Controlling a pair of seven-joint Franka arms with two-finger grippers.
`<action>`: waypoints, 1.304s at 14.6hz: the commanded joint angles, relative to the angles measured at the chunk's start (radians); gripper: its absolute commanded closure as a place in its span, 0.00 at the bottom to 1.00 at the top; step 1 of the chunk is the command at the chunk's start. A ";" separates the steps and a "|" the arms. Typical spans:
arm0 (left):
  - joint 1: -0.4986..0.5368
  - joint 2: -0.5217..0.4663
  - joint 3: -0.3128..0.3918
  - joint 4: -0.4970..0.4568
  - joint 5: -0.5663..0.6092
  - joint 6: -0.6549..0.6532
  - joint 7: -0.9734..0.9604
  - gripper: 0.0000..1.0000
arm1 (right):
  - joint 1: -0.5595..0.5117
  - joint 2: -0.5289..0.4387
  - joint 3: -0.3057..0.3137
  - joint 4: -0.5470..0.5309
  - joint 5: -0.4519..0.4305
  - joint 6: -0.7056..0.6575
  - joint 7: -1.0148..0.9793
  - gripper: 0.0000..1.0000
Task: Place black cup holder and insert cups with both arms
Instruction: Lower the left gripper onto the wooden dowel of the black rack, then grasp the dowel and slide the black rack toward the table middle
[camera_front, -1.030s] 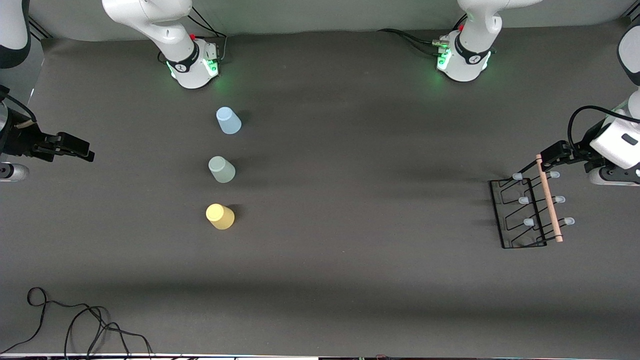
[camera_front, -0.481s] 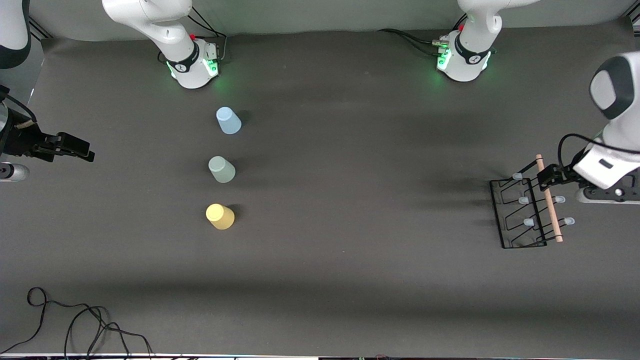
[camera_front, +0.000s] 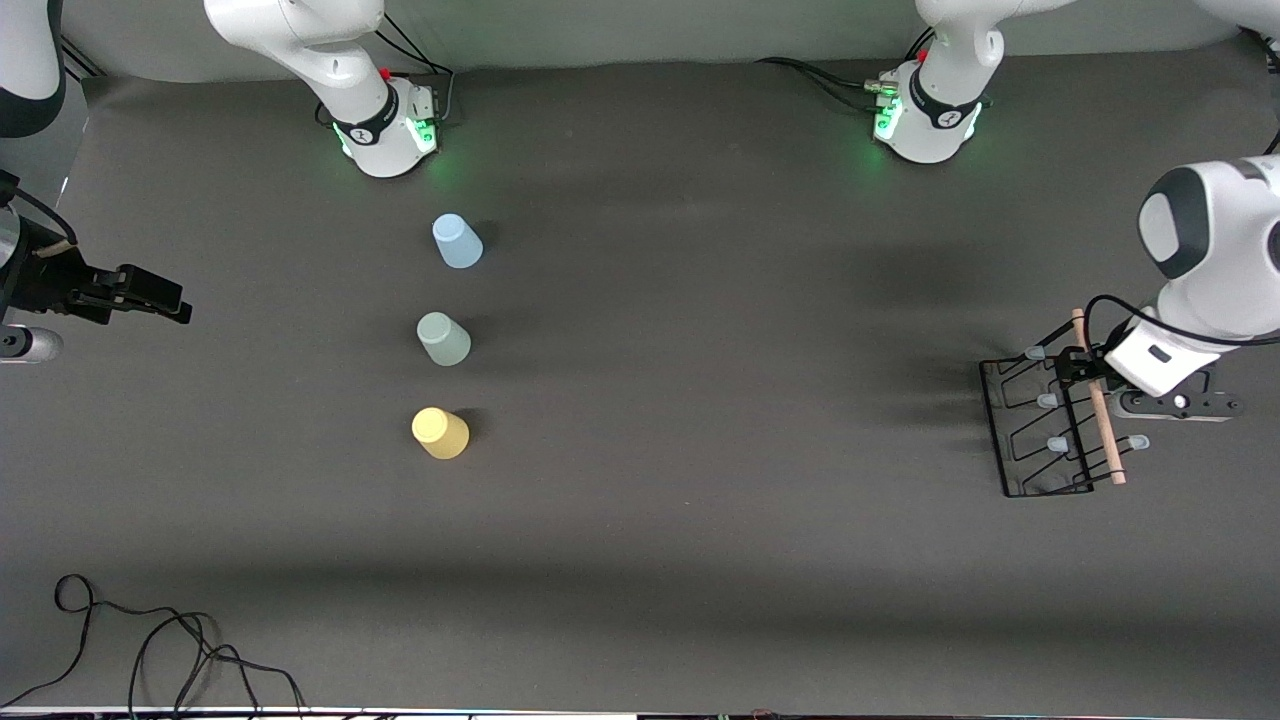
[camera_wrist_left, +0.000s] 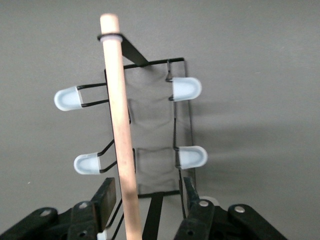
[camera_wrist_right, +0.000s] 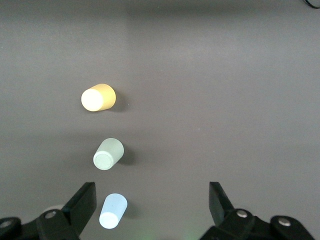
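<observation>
The black cup holder (camera_front: 1035, 430) stands on the table at the left arm's end, its wooden rod handle (camera_front: 1100, 420) on top and blue-tipped pegs at both sides. My left gripper (camera_front: 1072, 368) is open just above the holder, its fingers either side of the rod (camera_wrist_left: 120, 115); it (camera_wrist_left: 147, 197) holds nothing. The blue cup (camera_front: 457, 242), green cup (camera_front: 443, 339) and yellow cup (camera_front: 440, 433) stand mouth down in a row near the right arm's base. My right gripper (camera_front: 165, 300) waits open and empty up at the right arm's end; it (camera_wrist_right: 152, 202) looks down on the cups (camera_wrist_right: 108, 154).
The two green-lit arm bases (camera_front: 390, 130) (camera_front: 925, 120) stand along the table's edge farthest from the front camera. Loose black cables (camera_front: 170, 650) lie at the near corner toward the right arm's end. A wide bare stretch of dark mat (camera_front: 740, 400) lies between cups and holder.
My left gripper has moved from the rod's end to over the holder's middle part and come down around the rod. The right arm, the cups and the holder have not moved.
</observation>
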 joint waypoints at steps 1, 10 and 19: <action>0.023 -0.001 -0.004 -0.041 0.016 0.044 0.020 0.37 | 0.013 -0.023 -0.007 -0.021 -0.020 0.013 -0.002 0.00; 0.012 -0.025 -0.010 0.039 0.014 -0.038 -0.001 1.00 | 0.013 -0.021 -0.007 -0.017 -0.020 0.012 -0.002 0.00; -0.243 -0.148 -0.024 0.113 -0.002 -0.280 -0.217 1.00 | 0.013 -0.020 -0.007 -0.015 -0.018 0.010 -0.002 0.00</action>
